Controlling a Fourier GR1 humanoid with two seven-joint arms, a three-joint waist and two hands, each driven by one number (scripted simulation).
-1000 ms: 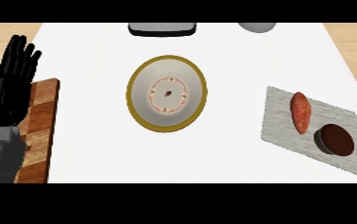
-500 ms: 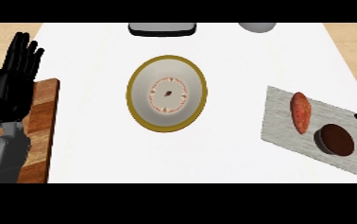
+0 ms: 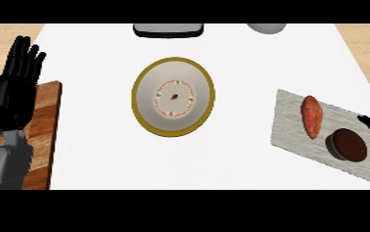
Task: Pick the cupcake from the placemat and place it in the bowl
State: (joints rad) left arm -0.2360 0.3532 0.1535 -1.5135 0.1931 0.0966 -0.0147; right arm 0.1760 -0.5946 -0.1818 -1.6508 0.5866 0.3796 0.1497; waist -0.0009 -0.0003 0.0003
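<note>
The cupcake [image 3: 348, 145], dark brown and round, sits at the near right end of the grey placemat [image 3: 292, 128]. A white bowl with a gold rim [image 3: 173, 97] stands at the counter's middle, well left of the placemat. My left hand [image 3: 18, 91] rests open at the left edge, its fingers pointing up. Only a small black tip of my right hand [image 3: 363, 121] shows at the right edge, just above and right of the cupcake and not touching it.
A reddish sweet potato [image 3: 312, 116] lies on the placemat beside the cupcake. A wooden cutting board [image 3: 45, 128] lies along the left edge, partly under my left forearm. At the back stand a dark tray [image 3: 168, 29] and a grey dish [image 3: 266, 28].
A black tip of my right hand has come into view at the right edge near the cupcake. My left hand has drifted slightly down and right.
</note>
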